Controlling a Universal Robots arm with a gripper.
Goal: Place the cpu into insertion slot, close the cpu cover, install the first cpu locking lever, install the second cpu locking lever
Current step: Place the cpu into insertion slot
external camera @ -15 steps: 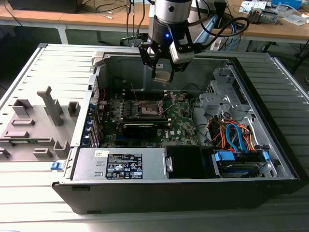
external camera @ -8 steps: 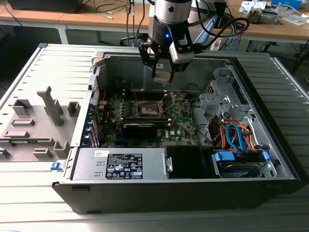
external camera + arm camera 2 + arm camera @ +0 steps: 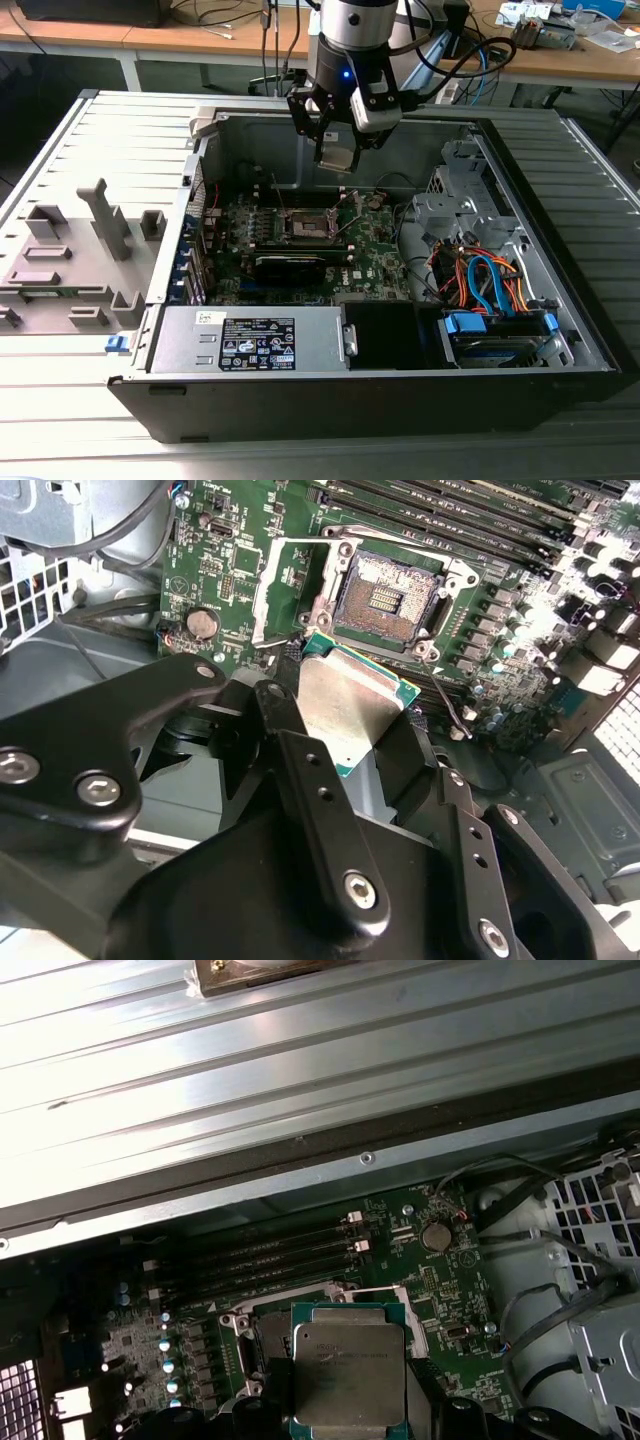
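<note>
The small square silvery-grey metal-topped chip (image 3: pixel 345 705) hangs tilted just above the square dark socket (image 3: pixel 388 588), whose contacts are exposed; the thin silver frame cover (image 3: pixel 263 595) lies flipped open beside it.

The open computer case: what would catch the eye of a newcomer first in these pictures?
The gripper hangs over the open case, shut on the cpu, whose silvery top shines. On the green board the insertion slot lies bare and dark. Bright orange and blue cables lie at the exterior view's right.
</note>
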